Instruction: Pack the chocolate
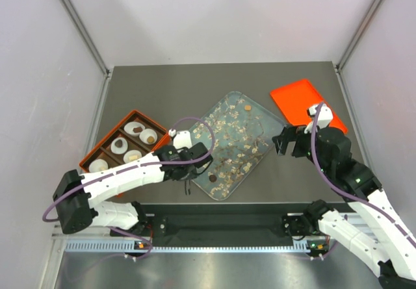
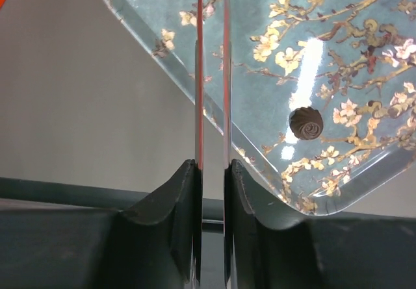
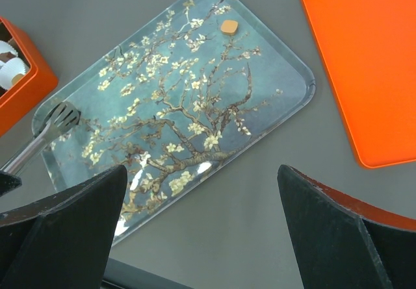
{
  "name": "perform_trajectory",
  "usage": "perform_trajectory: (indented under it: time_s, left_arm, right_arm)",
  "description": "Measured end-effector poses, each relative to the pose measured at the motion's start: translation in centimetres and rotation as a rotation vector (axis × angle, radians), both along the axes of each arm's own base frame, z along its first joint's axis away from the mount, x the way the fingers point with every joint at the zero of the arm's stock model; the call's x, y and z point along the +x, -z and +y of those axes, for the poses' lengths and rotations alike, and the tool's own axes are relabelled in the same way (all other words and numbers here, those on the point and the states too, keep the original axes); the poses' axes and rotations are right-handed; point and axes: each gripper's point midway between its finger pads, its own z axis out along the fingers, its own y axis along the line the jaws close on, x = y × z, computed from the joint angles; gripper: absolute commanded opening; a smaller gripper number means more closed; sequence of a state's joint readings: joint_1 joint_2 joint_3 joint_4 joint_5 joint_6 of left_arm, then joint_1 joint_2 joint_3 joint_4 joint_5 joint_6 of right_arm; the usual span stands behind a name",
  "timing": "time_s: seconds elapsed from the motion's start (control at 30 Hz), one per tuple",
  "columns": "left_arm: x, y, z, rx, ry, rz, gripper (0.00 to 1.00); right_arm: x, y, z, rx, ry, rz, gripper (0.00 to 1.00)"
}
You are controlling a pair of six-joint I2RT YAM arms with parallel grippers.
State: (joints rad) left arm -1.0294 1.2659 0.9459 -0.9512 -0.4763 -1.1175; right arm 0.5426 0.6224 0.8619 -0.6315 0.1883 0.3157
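A dark round chocolate (image 1: 212, 178) lies near the front corner of the blossom-patterned tray (image 1: 257, 139); the left wrist view shows it too (image 2: 305, 123). A caramel piece (image 1: 247, 108) lies at the tray's far end and also appears in the right wrist view (image 3: 228, 26). My left gripper (image 1: 190, 172) is shut on metal tongs (image 2: 199, 75), whose blades cross the tray's left edge. The tongs' head (image 3: 62, 115) rests over the tray's left corner. My right gripper (image 1: 284, 145) is open and empty, above the table just right of the tray.
An orange compartment box (image 1: 104, 147) stands at the left with several white paper cups, some holding small pieces (image 1: 149, 136). A flat orange lid (image 1: 302, 100) lies at the back right. The table's front edge runs close to the left gripper.
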Motion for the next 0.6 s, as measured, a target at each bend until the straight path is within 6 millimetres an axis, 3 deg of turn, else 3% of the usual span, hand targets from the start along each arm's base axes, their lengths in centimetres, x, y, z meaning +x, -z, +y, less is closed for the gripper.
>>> perform_trajectory:
  time_s: [0.23, 0.43, 0.5, 0.6]
  left_arm:
    - [-0.4, -0.3, 0.9, -0.010, -0.074, 0.006, 0.21]
    - [-0.8, -1.7, 1.5, -0.055, -0.118, -0.011, 0.08]
    - [-0.8, -2.2, 1.7, -0.064, -0.140, -0.021, 0.00]
    - [-0.7, -2.7, 2.2, -0.071, -0.170, -0.034, 0.00]
  right_arm:
    - [-0.2, -0.4, 0.1, 0.011, -0.008, -0.012, 1.00]
    - [-0.3, -0.5, 0.2, 0.018, -0.016, -0.014, 1.00]
    - [-0.3, -0.5, 0.3, 0.021, -0.018, -0.016, 1.00]
    - [-0.3, -0.7, 0.3, 0.026, -0.020, -0.022, 1.00]
